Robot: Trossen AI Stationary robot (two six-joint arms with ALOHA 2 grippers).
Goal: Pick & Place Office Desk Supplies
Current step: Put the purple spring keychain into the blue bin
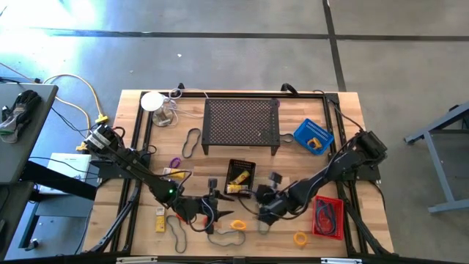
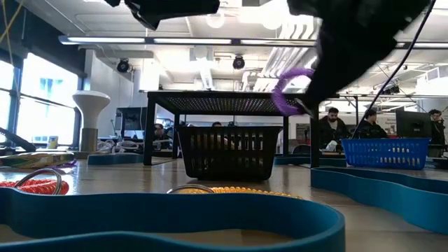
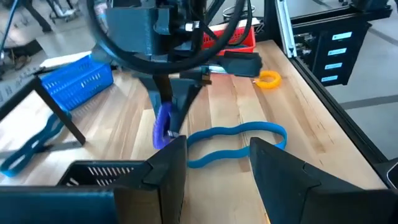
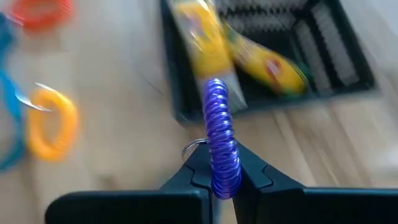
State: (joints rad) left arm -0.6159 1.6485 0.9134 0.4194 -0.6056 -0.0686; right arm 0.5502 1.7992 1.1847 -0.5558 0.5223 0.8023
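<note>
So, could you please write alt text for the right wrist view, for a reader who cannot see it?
The right gripper grips a purple coil ring upright between its dark fingers, above a wooden table. Just beyond it a black mesh basket holds yellow packets; a yellow ring lies on the wood to one side.

1. You are looking at a robotics lab or workshop set in an open-plan hall.
2. The wooden bench (image 1: 242, 165) stands on a bare grey concrete floor (image 1: 220, 44) marked with dark seams.
3. Beyond the bench you see long ceiling strip lights (image 2: 175, 40), exposed ducts and tall windows (image 2: 35, 98).
4. People sit at monitors (image 2: 413, 126) in the background.
5. Loose yellow cabling (image 1: 84, 88) trails to equipment beside the bench.
</note>
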